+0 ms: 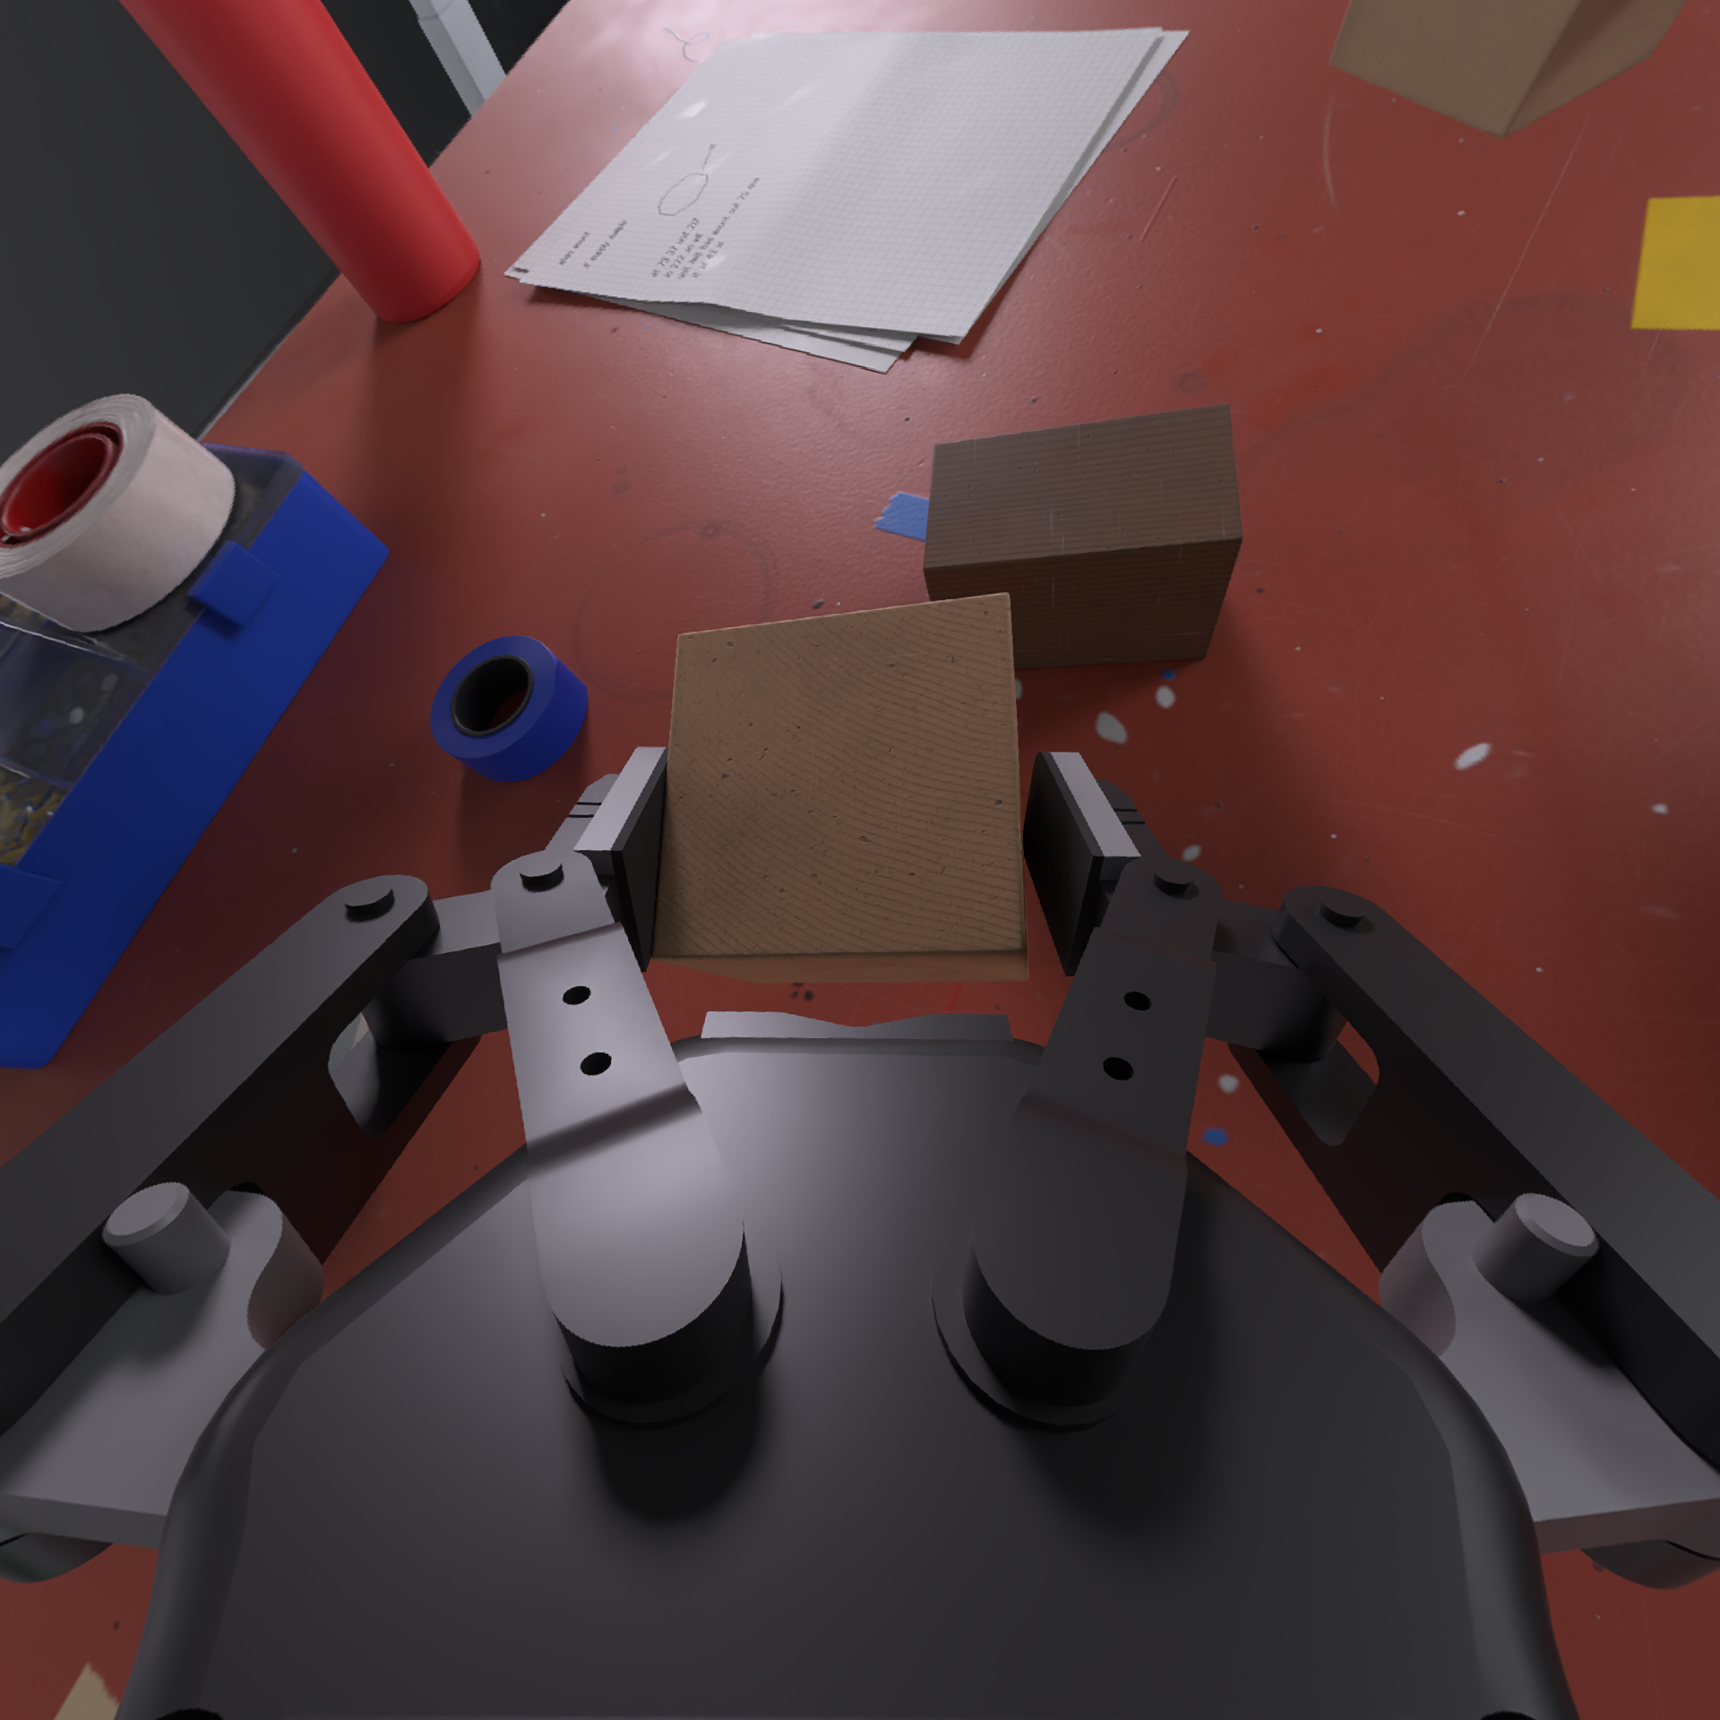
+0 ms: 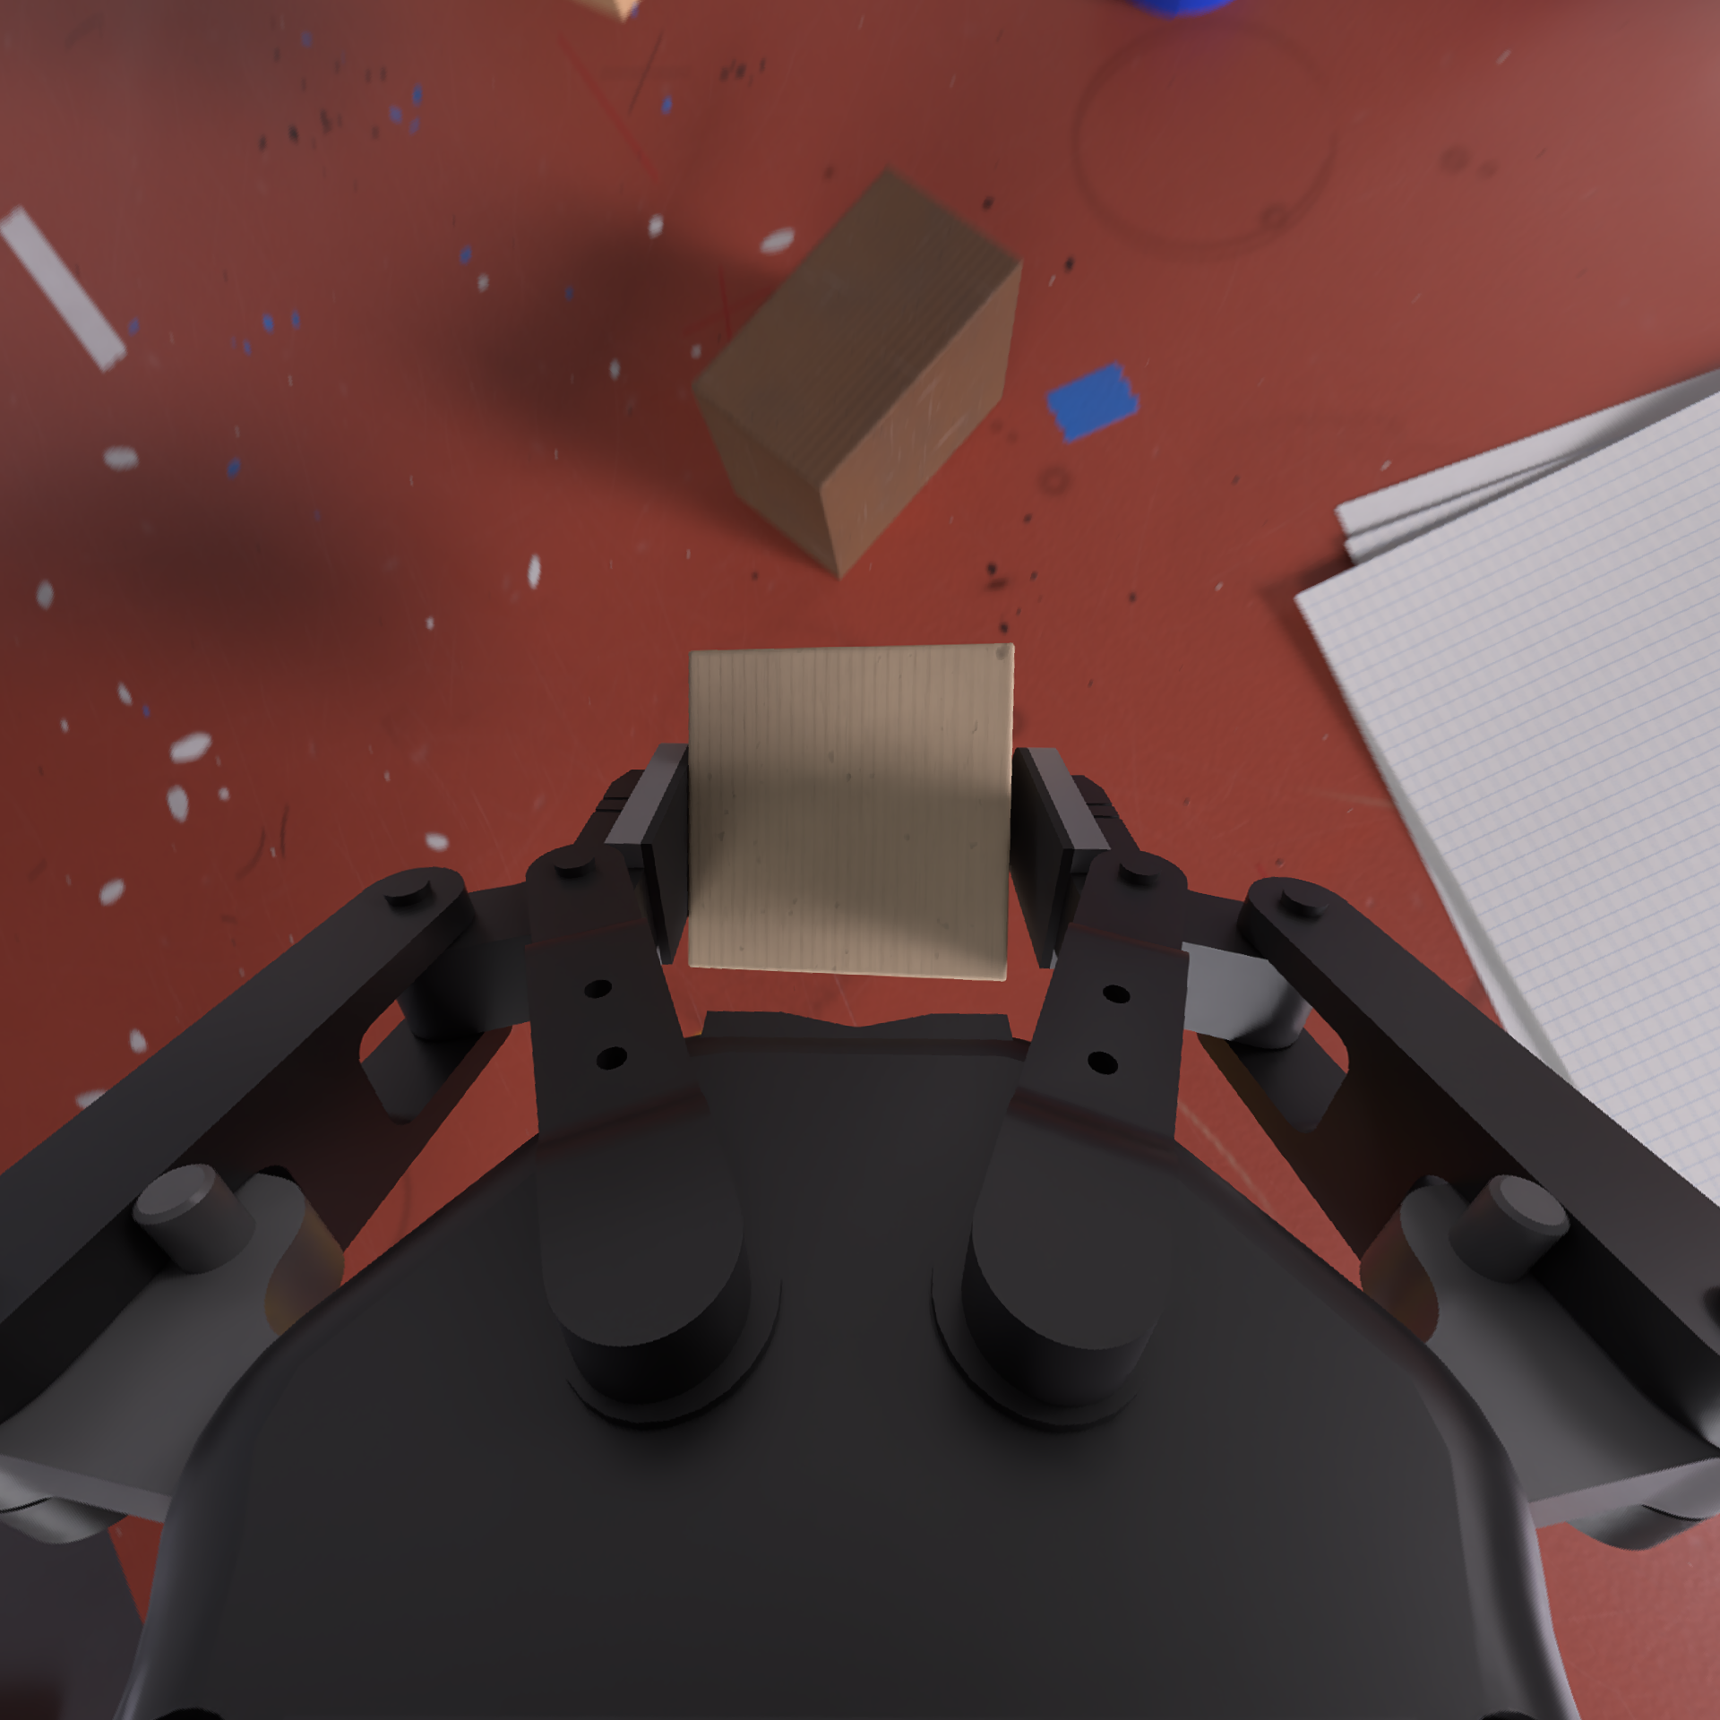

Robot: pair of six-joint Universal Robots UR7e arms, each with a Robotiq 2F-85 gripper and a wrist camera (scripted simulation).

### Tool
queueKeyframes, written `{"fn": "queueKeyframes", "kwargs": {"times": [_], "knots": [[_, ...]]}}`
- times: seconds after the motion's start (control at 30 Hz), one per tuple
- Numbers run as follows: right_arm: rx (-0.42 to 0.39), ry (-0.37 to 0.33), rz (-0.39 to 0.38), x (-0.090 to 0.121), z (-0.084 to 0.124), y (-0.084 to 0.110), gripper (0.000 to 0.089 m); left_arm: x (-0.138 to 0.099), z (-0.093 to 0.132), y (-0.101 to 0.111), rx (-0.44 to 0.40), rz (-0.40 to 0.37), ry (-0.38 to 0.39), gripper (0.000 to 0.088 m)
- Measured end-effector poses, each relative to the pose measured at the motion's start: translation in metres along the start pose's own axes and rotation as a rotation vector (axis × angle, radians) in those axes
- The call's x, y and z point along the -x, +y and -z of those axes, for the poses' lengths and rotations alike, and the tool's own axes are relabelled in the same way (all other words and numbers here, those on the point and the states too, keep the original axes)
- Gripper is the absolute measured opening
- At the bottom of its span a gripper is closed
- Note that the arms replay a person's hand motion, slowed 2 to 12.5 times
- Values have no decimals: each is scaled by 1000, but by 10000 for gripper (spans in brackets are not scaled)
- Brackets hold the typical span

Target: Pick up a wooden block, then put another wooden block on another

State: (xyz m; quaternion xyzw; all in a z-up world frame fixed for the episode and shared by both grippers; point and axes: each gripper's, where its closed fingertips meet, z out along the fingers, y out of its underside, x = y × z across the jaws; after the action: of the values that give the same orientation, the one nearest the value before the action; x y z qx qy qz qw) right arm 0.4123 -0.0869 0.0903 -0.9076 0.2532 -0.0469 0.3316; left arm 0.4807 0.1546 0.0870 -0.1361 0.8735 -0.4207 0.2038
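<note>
Tan block [image 1: 842,791] hiding table [image 1: 1396,605] beneath

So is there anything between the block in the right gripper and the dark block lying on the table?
Nothing visible. The right gripper holds a pale block, and only bare red table shows between it and the dark block ahead.

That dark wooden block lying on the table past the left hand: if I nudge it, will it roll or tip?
The dark wooden block looks unlikely to roll: its faces are flat and its edges square. It lies on a broad face, low and wide, so a nudge would probably slide it across the red table rather than tip it. It looks rigid, so it should not flex.
</note>
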Motion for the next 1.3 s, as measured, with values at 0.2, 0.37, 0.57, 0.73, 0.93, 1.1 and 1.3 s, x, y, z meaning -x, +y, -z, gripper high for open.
{"fn": "queueKeyframes", "kwargs": {"times": [0.2,0.37,0.57,0.73,0.93,1.1,1.3], "knots": [[-51,66,-98,1,0,-47,569,7,7,-1,5,5,-31,642],[-67,86,-249,5,-13,-83,569,13,12,1,26,4,-67,642],[-95,82,-413,15,-38,-114,569,17,18,0,20,9,-82,642],[-100,181,-457,10,-57,-123,569,17,22,-1,-2,4,-74,642],[-84,260,-490,5,-73,-124,569,23,25,2,7,18,-90,642],[-14,313,-506,1,-83,-113,569,24,26,2,4,26,-89,642],[16,360,-522,-2,-91,-108,569,25,26,3,8,23,-90,642]]}}
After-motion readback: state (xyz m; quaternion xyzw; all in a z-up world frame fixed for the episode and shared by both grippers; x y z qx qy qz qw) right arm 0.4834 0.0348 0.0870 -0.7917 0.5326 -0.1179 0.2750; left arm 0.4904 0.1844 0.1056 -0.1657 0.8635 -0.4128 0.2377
